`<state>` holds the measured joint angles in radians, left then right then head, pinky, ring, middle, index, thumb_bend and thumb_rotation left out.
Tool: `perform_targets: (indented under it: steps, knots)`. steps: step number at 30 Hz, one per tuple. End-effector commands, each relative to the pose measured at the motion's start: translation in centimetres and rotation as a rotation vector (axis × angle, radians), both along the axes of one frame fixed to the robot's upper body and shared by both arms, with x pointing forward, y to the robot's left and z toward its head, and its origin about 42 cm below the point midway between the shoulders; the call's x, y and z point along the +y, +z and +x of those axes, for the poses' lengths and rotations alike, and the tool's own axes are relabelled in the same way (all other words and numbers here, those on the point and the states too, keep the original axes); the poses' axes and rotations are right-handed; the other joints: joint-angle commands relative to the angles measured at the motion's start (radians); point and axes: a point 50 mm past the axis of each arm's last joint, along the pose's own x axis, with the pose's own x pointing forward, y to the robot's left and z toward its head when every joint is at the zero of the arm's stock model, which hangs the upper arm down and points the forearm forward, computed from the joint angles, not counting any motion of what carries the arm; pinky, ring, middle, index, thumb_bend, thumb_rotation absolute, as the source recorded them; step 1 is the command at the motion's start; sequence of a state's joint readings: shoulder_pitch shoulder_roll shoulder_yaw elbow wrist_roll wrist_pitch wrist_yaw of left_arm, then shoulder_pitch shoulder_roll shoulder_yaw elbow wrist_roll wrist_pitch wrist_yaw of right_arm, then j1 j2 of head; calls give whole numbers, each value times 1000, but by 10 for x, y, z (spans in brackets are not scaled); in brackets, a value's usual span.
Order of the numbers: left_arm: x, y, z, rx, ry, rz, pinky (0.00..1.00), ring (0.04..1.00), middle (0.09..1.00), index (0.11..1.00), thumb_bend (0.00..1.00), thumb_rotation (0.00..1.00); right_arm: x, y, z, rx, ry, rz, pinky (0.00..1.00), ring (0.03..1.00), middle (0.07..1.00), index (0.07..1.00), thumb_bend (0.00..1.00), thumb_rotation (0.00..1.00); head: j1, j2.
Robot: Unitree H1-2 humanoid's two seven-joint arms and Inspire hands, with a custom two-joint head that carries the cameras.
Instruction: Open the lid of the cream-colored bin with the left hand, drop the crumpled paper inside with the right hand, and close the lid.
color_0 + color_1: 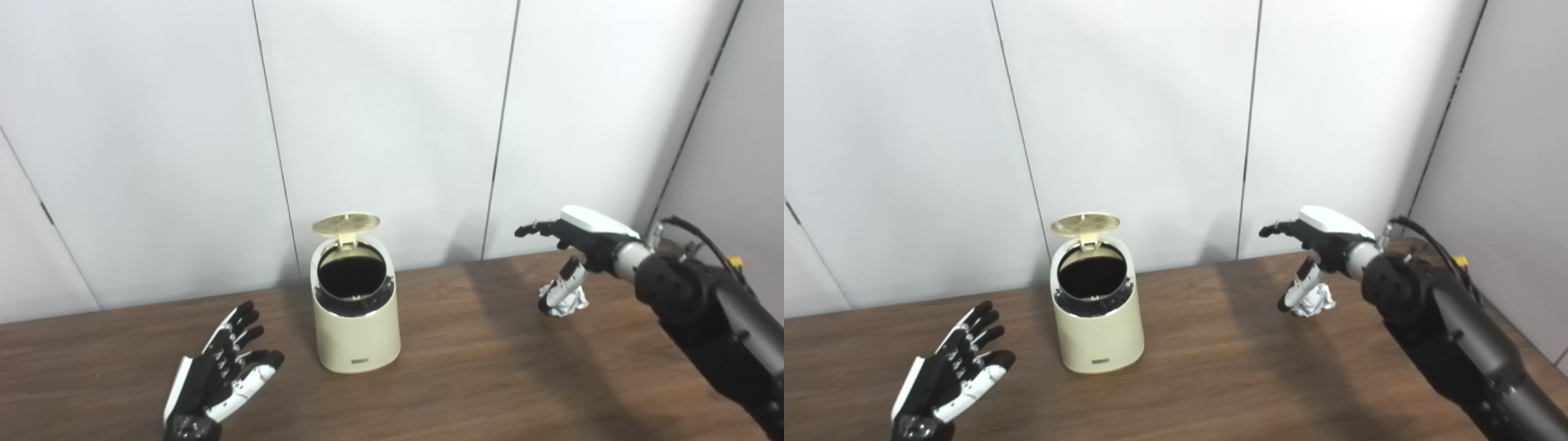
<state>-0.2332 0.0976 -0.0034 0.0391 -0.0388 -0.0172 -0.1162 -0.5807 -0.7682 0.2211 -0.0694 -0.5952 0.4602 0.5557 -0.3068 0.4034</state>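
A cream-colored bin [356, 321] stands on the brown table [478, 367], left of centre. Its round lid [345, 224] is tipped up at the back, and the dark inside shows. A white crumpled paper [569, 302] lies on the table at the right. My right hand [572, 248] hovers over it, open, fingers spread forward and thumb pointing down beside the paper, not closed on it. My left hand [223, 373] hovers at the bottom left, apart from the bin, open with palm facing right and holding nothing.
White wall panels [392, 122] rise just behind the table's back edge. A grey panel [735, 153] stands at the right. My black right arm [716, 324] with its cables crosses the table's right end.
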Motion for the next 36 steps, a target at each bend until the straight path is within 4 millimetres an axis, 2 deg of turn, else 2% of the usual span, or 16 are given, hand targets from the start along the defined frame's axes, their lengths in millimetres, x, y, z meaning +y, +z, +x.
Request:
perform_targets:
  steps: [1, 5, 14, 19, 30, 36]
  knots:
    - [3, 23, 10, -89, 15, 23, 713, 862, 907, 957, 708, 320, -5, 22, 10, -44, -8, -57, 742, 896, 914, 860, 868, 75, -4, 0]
    - [5, 23, 11, -90, 24, 45, 694, 848, 893, 946, 698, 325, -5, 15, 22, -39, -3, -89, 796, 890, 906, 857, 877, 111, -12, 0]
    - [4, 21, 10, -88, 21, 48, 718, 859, 892, 942, 710, 283, -7, 5, 41, -16, -39, -116, 742, 896, 910, 857, 875, 127, -13, 4]
    - [4, 20, 10, -84, 17, 44, 734, 866, 898, 943, 692, 264, -14, -8, 51, 32, -53, -117, 788, 930, 938, 857, 883, 118, -9, 5]
    - [4, 21, 8, -82, 8, 40, 745, 873, 901, 948, 678, 261, -20, -33, 65, 119, -87, -170, 718, 898, 934, 857, 825, 119, -12, 14]
    - [5, 21, 7, -82, 5, 43, 738, 867, 899, 951, 663, 263, -21, -39, 65, 145, -87, -183, 728, 889, 927, 838, 847, 138, -12, 20]
